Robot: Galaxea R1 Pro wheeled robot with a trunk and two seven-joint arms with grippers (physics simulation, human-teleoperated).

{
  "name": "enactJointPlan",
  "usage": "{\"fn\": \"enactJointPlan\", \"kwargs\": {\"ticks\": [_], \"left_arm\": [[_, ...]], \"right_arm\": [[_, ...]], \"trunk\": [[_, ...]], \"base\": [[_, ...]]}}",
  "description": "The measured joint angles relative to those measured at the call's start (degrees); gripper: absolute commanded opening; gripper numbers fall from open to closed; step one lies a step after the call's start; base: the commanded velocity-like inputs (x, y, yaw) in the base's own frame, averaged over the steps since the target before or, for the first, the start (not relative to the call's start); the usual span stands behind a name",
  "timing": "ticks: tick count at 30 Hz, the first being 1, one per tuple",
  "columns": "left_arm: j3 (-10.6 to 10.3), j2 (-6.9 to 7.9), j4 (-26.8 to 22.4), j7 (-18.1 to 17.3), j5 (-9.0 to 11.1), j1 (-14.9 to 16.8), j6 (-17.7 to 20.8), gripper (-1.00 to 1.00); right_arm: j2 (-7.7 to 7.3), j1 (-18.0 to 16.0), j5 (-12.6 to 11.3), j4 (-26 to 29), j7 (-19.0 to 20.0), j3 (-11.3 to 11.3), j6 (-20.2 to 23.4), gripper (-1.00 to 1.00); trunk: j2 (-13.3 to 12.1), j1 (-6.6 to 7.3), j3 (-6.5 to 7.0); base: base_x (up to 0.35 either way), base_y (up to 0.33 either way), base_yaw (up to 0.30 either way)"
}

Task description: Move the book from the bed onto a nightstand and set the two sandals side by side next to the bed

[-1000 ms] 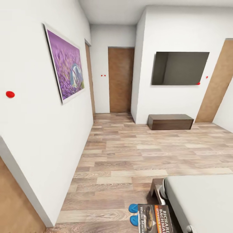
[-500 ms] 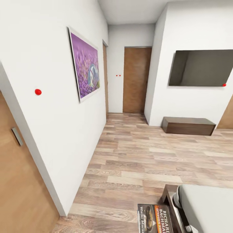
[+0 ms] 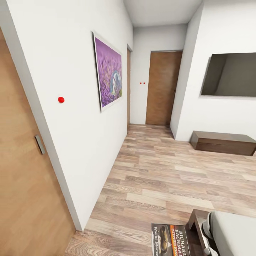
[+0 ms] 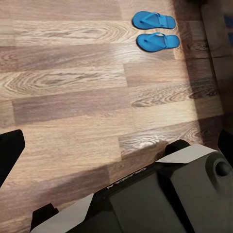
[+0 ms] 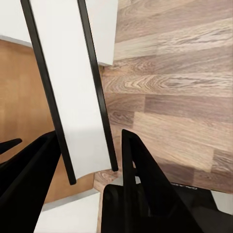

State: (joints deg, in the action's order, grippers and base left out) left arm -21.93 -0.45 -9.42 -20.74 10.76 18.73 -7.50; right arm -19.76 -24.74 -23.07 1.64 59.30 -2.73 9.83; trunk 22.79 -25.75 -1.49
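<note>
Half the book (image 3: 170,240), cut off below.

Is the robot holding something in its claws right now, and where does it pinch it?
The right gripper pinches the book by its edge, a finger on each cover. The left gripper's state cannot be told.

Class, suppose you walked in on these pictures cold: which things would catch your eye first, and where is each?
The big purple flower painting on the left wall stands out first, facing the dark TV on the right wall. At the head view's bottom edge sits the book with its orange band, the right gripper clamped on it. Two bright blue sandals lie side by side on the wood floor.
</note>
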Motion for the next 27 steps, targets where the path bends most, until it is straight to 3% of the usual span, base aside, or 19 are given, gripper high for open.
{"fn": "enactJointPlan", "kwargs": {"ticks": [14, 20, 27], "left_arm": [[0.0, 0.00, 0.0, 0.0, 0.0, 0.0, 0.0, 1.00], [0.0, 0.00, 0.0, 0.0, 0.0, 0.0, 0.0, 1.00], [0.1, 0.00, 0.0, 0.0, 0.0, 0.0, 0.1, 1.00]], "right_arm": [[0.09, 0.0, 0.0, 0.0, 0.0, 0.0, -0.2, -1.00], [0.14, 0.0, 0.0, 0.0, -0.1, 0.1, -4.2, -1.00], [0.17, 0.0, 0.0, 0.0, -0.1, 0.0, -5.0, -1.00]], "trunk": [[0.0, 0.00, 0.00], [0.0, 0.00, 0.00], [0.0, 0.03, 0.00]], "base": [[0.000, 0.000, 0.003], [0.000, 0.000, 0.000], [0.139, 0.000, 0.000]]}}
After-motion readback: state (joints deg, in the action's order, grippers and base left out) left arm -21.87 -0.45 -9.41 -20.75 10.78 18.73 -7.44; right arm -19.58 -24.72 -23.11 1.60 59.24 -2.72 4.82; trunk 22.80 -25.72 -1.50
